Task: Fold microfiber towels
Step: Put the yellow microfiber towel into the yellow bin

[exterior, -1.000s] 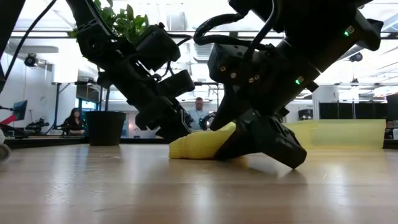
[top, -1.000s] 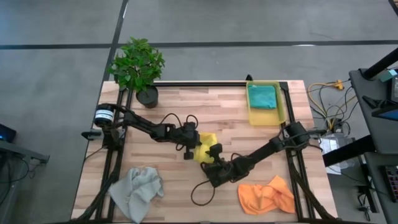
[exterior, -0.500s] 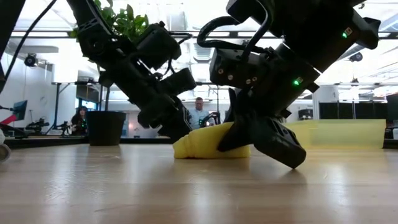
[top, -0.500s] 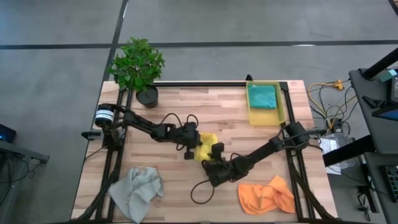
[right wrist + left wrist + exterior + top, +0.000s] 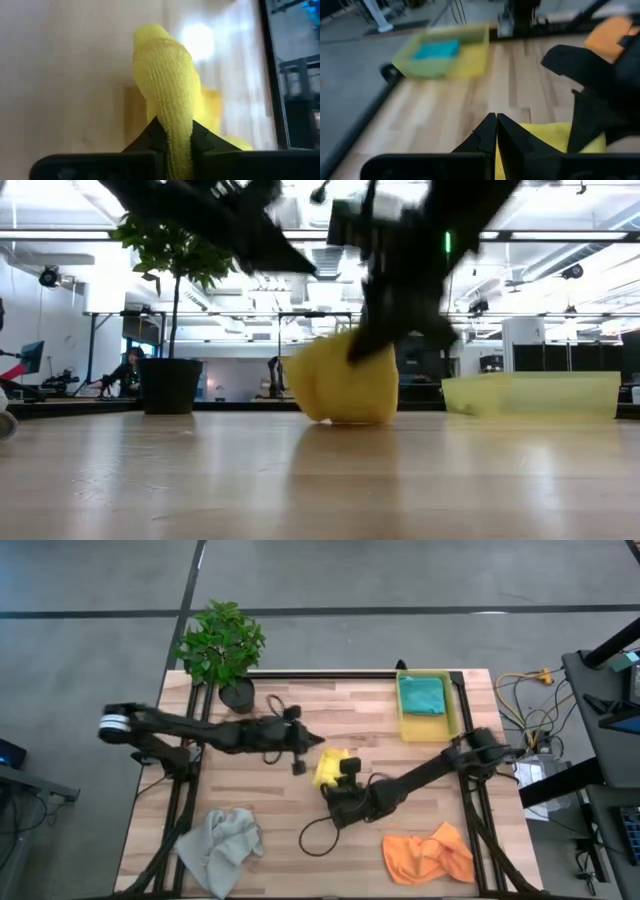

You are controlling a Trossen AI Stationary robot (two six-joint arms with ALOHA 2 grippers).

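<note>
**Yellow towel pinched by the right gripper at mid-table, left gripper raised clear of it**

You are looking down on a wooden table [image 5: 400, 755]. At the centre of the high view sits the yellow towel [image 5: 330, 769], bunched into a small mound. The right gripper [image 5: 345, 778] meets it from the lower right of the frame, and its wrist view shows the two dark fingers clamped on a ridge of yellow cloth [image 5: 167, 75] that rises straight ahead of them. In the low view the towel [image 5: 343, 377] hangs as a rounded lump, its lower edge at or just above the tabletop; motion blur makes it hard to say which.

The left gripper [image 5: 300, 752] lies to the upper left of the towel, raised well above it and drawing away. Its fingers are pressed together on nothing, with the yellow cloth [image 5: 545, 140] some way past their tips.

So the towel lies between the two grippers: the right one grasps it, the left is the free one and too high to take a second edge. The bunch shows no clear long axis.

Elsewhere, the teal towel [image 5: 421, 694] rests in the yellow bin [image 5: 404, 726] at upper right, the orange towel [image 5: 428, 853] is crumpled at lower right, and the grey towel [image 5: 220, 845] at lower left.
</note>
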